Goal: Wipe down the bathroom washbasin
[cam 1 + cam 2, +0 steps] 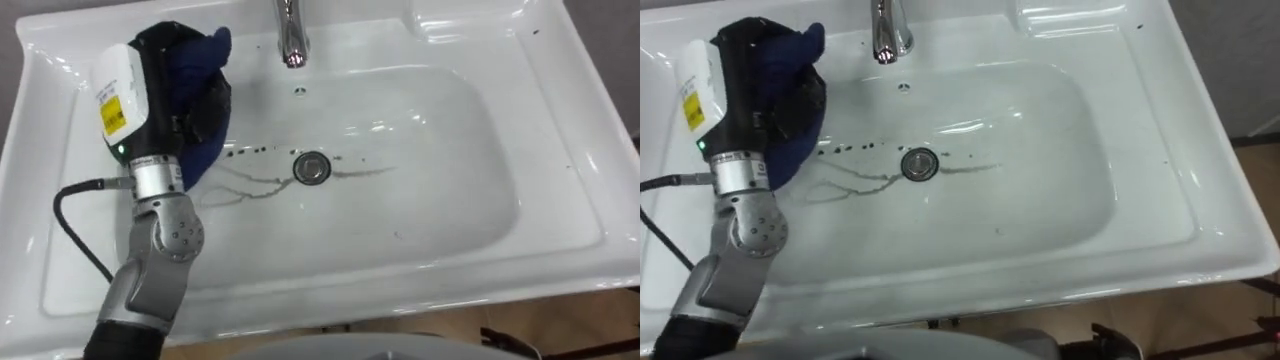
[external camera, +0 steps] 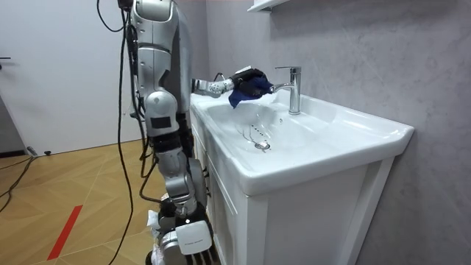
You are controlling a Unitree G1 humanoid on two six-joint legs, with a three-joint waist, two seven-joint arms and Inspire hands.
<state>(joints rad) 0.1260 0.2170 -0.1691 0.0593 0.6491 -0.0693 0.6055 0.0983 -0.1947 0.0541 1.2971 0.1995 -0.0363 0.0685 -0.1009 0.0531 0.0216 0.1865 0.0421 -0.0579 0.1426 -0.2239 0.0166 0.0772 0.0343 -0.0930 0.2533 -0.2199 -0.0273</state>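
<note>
My left hand (image 1: 168, 85) reaches over the left side of the white basin (image 1: 420, 210), shut on a dark blue cloth (image 1: 205, 60) that bunches around its black fingers. The cloth hangs over the basin's left slope, left of the chrome tap (image 1: 290, 35). Dark streaks and spots (image 1: 250, 180) run across the basin floor on both sides of the round drain (image 1: 312, 167). In the room view the left hand (image 2: 246, 79) holds the cloth (image 2: 241, 94) above the basin (image 2: 309, 158), near the tap (image 2: 294, 88). I stand at the basin's front edge.
The basin top has a flat rim (image 1: 590, 150) on the right and a recessed ledge (image 1: 470, 20) at the back right. It sits on a white cabinet (image 2: 294, 221) against a grey wall, with wooden floor (image 2: 73, 199) behind me.
</note>
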